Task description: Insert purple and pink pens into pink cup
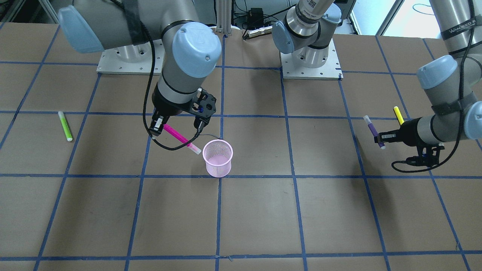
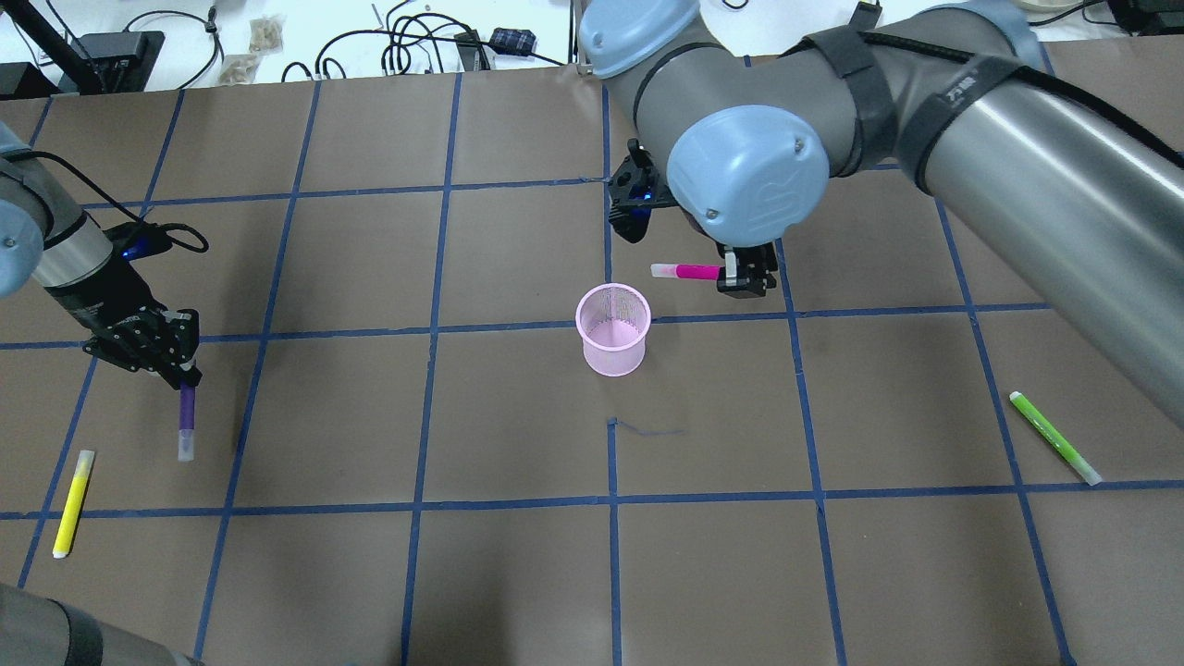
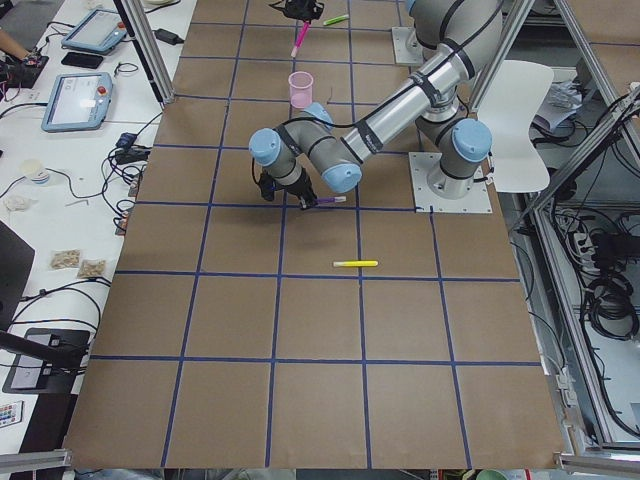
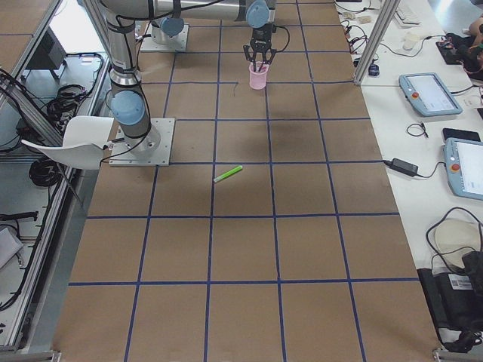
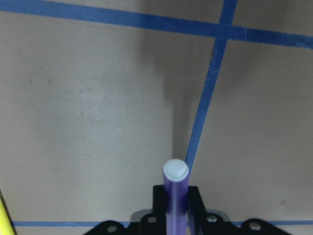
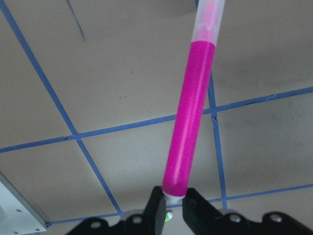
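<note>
The pink mesh cup (image 1: 217, 158) stands upright near the table's middle and also shows in the overhead view (image 2: 611, 331). My right gripper (image 1: 162, 127) is shut on one end of the pink pen (image 1: 180, 138). It holds the pen tilted above the table, with the clear cap close beside the cup's rim. The pen also shows in the overhead view (image 2: 689, 271) and the right wrist view (image 6: 190, 122). My left gripper (image 2: 185, 375) is shut on the purple pen (image 2: 187, 416) far to the left, and the pen points away from the fingers (image 5: 175, 193).
A yellow pen (image 2: 72, 502) lies on the table near my left gripper. A green pen (image 2: 1053, 437) lies on the right side. Blue tape lines grid the brown table. The arm bases (image 1: 310, 69) stand at the robot's edge.
</note>
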Controlling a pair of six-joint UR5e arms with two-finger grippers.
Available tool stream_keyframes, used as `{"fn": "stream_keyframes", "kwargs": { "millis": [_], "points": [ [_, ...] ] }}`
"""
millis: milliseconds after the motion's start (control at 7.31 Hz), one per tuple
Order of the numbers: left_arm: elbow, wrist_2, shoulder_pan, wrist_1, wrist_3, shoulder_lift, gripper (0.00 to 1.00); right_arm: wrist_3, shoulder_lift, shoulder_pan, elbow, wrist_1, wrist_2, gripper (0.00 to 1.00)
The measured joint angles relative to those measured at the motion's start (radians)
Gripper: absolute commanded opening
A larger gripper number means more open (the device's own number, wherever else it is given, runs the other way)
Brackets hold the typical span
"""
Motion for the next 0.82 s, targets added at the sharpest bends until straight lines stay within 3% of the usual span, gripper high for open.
{"fn": "stream_keyframes", "kwargs": {
  "millis": [410, 821],
  "points": [
    [0.000, -0.040, -0.030, 0.013, -0.004, 0.011, 0.00, 0.044, 0.077, 0.092, -0.062, 0.066, -0.021, 0.00],
    [0.010, -0.100, -0.132, 0.126, -0.052, 0.009, 0.00, 0.050, 0.117, 0.120, -0.068, 0.078, -0.035, 0.00]
  ]
}}
